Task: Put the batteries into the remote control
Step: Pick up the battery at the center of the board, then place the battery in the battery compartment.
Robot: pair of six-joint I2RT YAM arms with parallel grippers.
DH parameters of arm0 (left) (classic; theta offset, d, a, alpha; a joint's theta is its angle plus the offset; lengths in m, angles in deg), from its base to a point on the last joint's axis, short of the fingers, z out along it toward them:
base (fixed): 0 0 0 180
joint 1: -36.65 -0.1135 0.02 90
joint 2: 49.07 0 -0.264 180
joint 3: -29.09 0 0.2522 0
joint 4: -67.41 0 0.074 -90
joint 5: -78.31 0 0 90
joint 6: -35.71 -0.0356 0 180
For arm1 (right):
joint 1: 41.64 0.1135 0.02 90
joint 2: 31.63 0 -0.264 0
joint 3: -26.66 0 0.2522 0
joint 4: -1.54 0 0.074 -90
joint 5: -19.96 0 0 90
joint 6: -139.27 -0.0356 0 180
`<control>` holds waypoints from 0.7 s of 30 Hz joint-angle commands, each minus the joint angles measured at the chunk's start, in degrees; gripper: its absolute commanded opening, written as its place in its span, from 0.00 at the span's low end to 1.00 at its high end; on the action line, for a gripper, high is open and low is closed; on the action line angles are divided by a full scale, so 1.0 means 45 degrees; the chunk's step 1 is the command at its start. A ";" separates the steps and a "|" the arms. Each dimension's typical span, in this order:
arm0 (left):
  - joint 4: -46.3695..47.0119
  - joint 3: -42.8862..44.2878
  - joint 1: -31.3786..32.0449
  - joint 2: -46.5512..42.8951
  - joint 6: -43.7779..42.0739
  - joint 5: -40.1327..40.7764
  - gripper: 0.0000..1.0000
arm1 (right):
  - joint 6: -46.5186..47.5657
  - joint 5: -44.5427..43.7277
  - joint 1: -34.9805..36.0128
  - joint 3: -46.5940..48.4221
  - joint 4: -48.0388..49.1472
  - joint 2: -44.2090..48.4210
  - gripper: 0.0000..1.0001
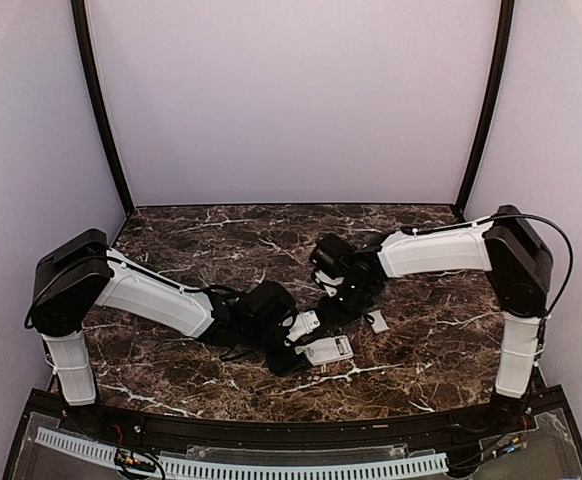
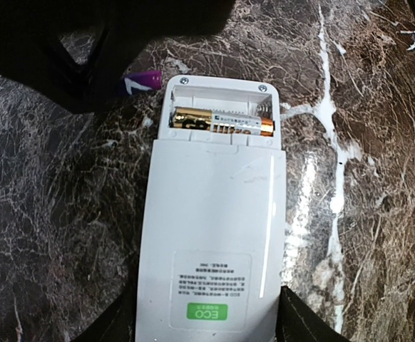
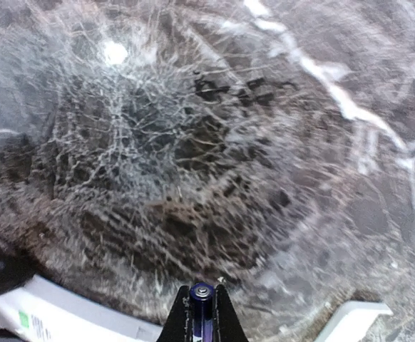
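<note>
Marble tabletop (image 1: 191,240) — lilac walls (image 1: 291,100)

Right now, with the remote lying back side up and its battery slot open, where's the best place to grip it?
Pinch the remote across its two long straight edges at the label end, coming in from that end, low along the table. It is a thin flat slab, and this keeps the open slot clear. The left gripper flanks it there.

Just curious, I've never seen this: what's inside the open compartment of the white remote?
One gold-and-black battery lies crosswise in the remote control's compartment; the slot nearer the end is empty. Whatever lies under the battery or the back shell is hidden.
</note>
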 commanded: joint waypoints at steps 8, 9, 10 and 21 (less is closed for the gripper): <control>-0.2169 -0.0587 0.0133 0.0900 0.0229 -0.0359 0.64 | -0.0736 -0.0298 -0.0216 -0.3723 0.4889 0.4507 0.00; -0.2185 -0.0583 0.0113 0.0901 0.0229 -0.0345 0.64 | -0.1067 -0.0186 -0.0208 -0.4387 0.5606 0.4977 0.00; -0.2178 -0.0590 0.0126 0.0911 0.0229 -0.0340 0.64 | -0.1521 -0.0028 -0.0192 -0.5219 0.6457 0.5441 0.00; -0.2267 -0.0444 0.0101 0.1084 0.0200 -0.0354 0.64 | -0.2912 0.0580 0.0238 -1.0103 1.2868 0.6879 0.00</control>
